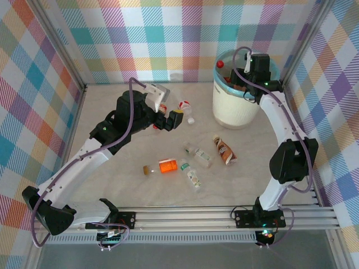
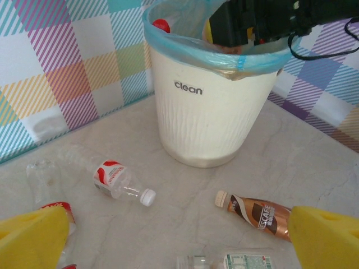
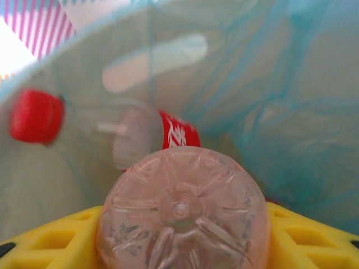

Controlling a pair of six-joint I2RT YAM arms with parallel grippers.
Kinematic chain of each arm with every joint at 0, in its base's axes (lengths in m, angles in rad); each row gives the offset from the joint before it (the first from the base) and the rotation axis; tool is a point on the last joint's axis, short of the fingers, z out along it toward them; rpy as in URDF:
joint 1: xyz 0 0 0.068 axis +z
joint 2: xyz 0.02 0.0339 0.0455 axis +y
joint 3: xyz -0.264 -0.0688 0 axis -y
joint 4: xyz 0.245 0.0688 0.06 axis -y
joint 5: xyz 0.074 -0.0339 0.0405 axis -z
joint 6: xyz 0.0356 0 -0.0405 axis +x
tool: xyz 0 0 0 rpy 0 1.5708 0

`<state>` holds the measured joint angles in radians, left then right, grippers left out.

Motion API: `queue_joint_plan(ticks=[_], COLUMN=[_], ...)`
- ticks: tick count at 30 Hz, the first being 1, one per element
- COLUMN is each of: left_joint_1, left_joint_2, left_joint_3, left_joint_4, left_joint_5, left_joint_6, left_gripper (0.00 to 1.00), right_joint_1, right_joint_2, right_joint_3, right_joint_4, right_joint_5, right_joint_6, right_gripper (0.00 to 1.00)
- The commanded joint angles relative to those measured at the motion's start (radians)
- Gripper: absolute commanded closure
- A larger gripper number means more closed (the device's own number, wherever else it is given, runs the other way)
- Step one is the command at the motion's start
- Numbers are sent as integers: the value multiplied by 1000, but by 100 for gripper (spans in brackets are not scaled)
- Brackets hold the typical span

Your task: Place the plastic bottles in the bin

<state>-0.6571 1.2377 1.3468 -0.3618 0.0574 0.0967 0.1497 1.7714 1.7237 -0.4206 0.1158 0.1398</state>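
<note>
Right end effector (image 1: 244, 84) clamped on clear bottle (image 3: 182, 213), at bin (image 1: 233, 109) mouth. Left end effector (image 1: 174, 120) fingers spread wide.

White arm links (image 1: 84, 154), black joints (image 1: 291, 159), mauve cables (image 1: 234, 60), yellow claw fingers (image 2: 322, 235)

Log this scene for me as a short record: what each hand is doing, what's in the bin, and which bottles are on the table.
Right hand: at the mouth of the bin, shut on a clear bottle
Left hand: open, above the table, holding nothing
In bin: a red-capped bottle
On table: red-label bottle, brown-label bottle, orange-label bottle, green-label bottle
</note>
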Motion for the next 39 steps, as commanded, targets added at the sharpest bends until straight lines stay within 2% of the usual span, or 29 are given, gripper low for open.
queue_joint_plan(ticks=[1,5,14,19,24,27,30,32,35,39], left_joint_1=[1,4,9,18,33,34,33,23,-4,-12], left_joint_2=[1,-7,-16,5,10,11,36,35,-14,-74], left_joint_3=[-1,-1,2,30,30,13,7,-41,-174,-314], left_joint_4=[2,-12,-17,-66,-166,-240,-379,-422,-400,-330], left_joint_5=[-11,-16,-41,-157,-180,-114,20,67,91,57], left_joint_6=[-6,-3,-6,-56,-55,41,200,305,477,595], left_gripper=[0,0,0,0,0,0,1,3,3,1], right_joint_1=[7,7,7,7,8,9,24,46,81,111], right_joint_2=[68,81,-26,-123,-193,-239,-299,-333,-363,-374], right_joint_3=[16,48,98,103,101,74,6,-39,-77,-104], right_joint_4=[-55,-76,-122,-131,-155,-147,-90,-51,-32,-41], right_joint_5=[-67,-70,-67,-61,-71,-105,-150,-167,-165,-174], right_joint_6=[15,12,39,68,77,91,98,86,62,44], right_gripper=[51,47,26,22,21,22,22,23,23,24])
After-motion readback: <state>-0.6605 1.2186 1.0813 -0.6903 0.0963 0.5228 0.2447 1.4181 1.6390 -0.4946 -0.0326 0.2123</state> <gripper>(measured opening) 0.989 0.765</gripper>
